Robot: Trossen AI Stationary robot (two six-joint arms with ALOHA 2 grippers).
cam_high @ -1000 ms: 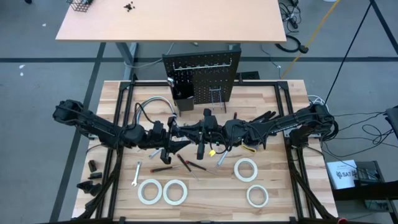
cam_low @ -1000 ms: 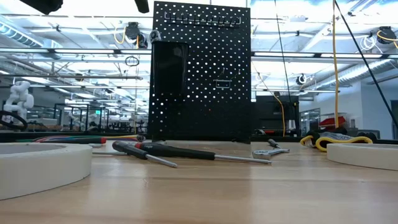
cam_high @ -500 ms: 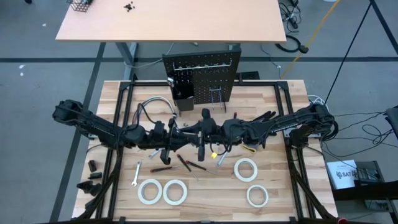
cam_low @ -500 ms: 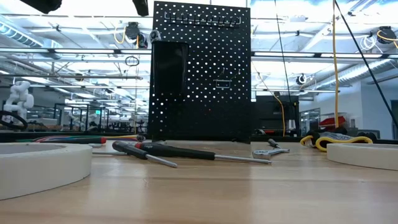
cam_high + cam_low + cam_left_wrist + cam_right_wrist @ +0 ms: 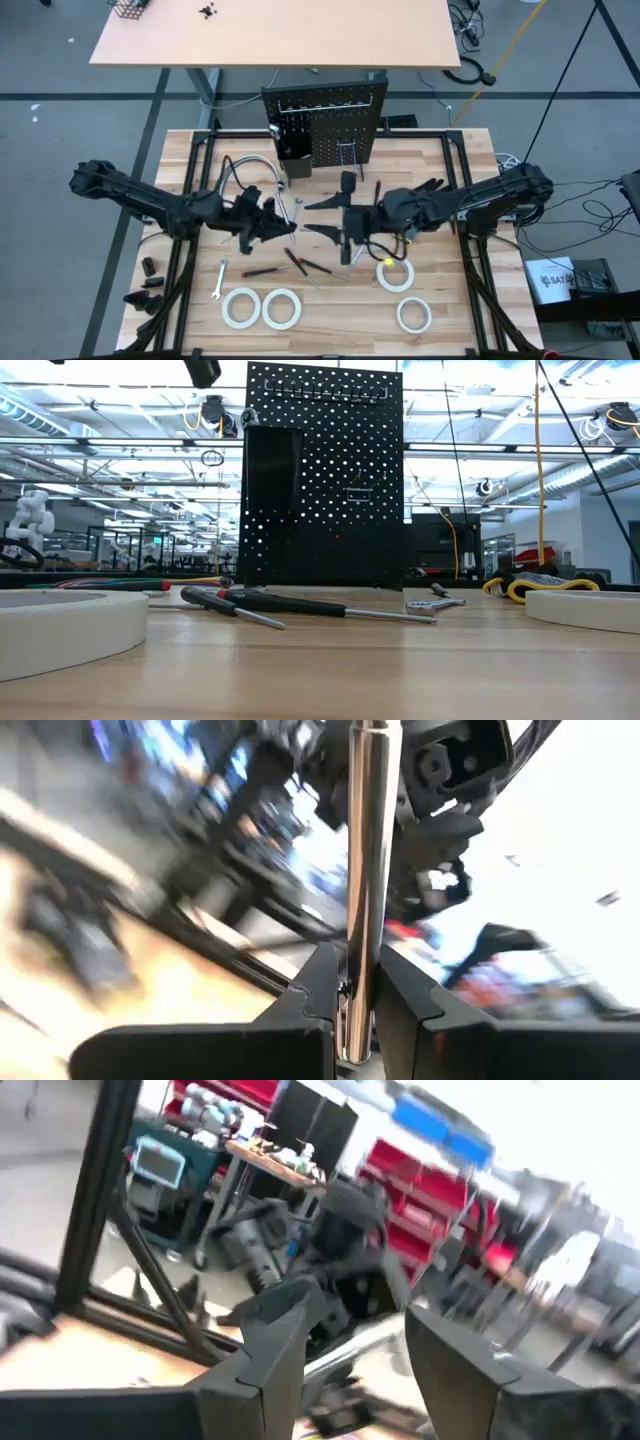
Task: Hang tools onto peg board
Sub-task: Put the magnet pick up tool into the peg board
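Note:
My left gripper is shut on a silver tool, a shiny metal bar, above the table's middle. My right gripper faces it from the right, open and with nothing between its fingers. The peg board stands upright at the far edge, with hooks and a small black bin. Screwdrivers and a wrench lie flat on the near table. So do two tape rolls at the near left and two at the near right. My left gripper pinches the silver tool's bar between its two fingers. The fingers come about level from the table's left and lie across the bar. The bar sticks out well past them and is lifted clear of the table.
A curved grey cable bundle lies left of the peg board. A black-and-yellow object sits under my right arm. In the low view, screwdrivers and a small wrench lie in front of the peg board. Black frame rails run along both sides.
My left gripper has shut on the silver tool and my right gripper has opened and let it go. Both wrists have rolled. The two grippers have drawn apart, the left toward the table's left with the tool and the right toward the table's right.

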